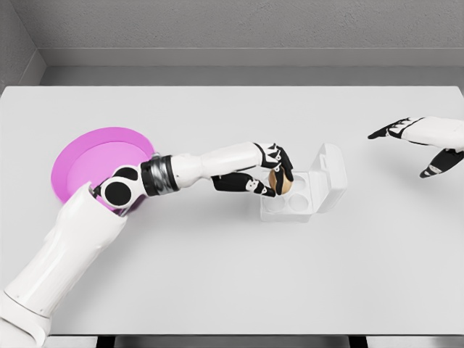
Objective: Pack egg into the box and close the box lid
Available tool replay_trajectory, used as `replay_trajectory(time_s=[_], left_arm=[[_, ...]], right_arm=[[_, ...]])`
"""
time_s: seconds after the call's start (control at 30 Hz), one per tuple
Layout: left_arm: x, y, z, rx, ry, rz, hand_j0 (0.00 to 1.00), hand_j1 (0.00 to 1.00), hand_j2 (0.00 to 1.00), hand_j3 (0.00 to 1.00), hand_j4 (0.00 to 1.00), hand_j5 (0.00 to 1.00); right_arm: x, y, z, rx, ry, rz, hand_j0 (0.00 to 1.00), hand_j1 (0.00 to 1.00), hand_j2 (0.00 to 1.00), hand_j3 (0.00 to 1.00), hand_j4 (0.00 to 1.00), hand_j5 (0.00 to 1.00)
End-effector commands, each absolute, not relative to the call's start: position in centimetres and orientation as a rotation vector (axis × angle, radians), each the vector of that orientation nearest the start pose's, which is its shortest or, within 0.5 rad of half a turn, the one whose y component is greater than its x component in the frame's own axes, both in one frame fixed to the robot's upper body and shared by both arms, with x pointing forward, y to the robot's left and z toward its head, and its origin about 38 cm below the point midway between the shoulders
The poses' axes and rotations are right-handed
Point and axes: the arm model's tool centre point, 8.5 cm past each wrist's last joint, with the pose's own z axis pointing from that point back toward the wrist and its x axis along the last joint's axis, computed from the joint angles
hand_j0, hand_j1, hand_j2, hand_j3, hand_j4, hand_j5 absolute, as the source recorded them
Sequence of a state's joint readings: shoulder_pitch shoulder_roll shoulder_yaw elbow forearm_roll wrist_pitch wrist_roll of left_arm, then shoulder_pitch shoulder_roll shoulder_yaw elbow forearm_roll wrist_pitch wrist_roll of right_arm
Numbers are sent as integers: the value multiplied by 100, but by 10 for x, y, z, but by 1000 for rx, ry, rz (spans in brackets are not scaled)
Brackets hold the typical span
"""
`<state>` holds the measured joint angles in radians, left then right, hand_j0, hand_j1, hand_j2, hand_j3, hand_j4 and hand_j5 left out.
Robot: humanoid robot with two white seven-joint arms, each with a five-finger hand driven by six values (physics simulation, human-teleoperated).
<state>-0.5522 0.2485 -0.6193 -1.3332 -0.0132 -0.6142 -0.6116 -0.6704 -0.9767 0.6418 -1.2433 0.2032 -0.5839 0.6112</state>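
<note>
A small white egg box stands right of the table's middle, its lid tipped open to the right. Round hollows show in its base. My left hand reaches in from the lower left and is shut on a tan egg, holding it just over the box's left rear hollow. Whether the egg touches the box I cannot tell. My right hand hovers at the right edge of the view, well apart from the box, fingers spread and holding nothing.
A pink round plate lies at the left, partly hidden behind my left forearm. The white table's far edge stands a little apart from a grey wall.
</note>
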Motion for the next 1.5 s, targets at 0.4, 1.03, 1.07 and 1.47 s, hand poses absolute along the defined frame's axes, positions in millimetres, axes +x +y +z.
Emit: replay_trajectory(time_s=[0.4, 1.03, 1.07, 1.47], left_arm=[[424, 91, 157, -522, -1756, -1420, 32, 32, 32, 32, 32, 32], [427, 84, 148, -565, -1669, -1328, 33, 33, 33, 33, 33, 33], [426, 82, 148, -569, -1670, -1328, 33, 33, 33, 33, 33, 33], [424, 71, 138, -603, -1627, -1338, 33, 33, 33, 33, 33, 33]], right_arm=[[436, -413, 218, -384, -1170, 1880, 100, 100, 100, 100, 100, 100], [436, -415, 218, -385, -1166, 1879, 100, 100, 100, 100, 100, 100], [436, -415, 218, -385, -1166, 1879, 100, 100, 100, 100, 100, 100], [437, -420, 216, -388, -1156, 1865, 100, 100, 100, 100, 100, 100]])
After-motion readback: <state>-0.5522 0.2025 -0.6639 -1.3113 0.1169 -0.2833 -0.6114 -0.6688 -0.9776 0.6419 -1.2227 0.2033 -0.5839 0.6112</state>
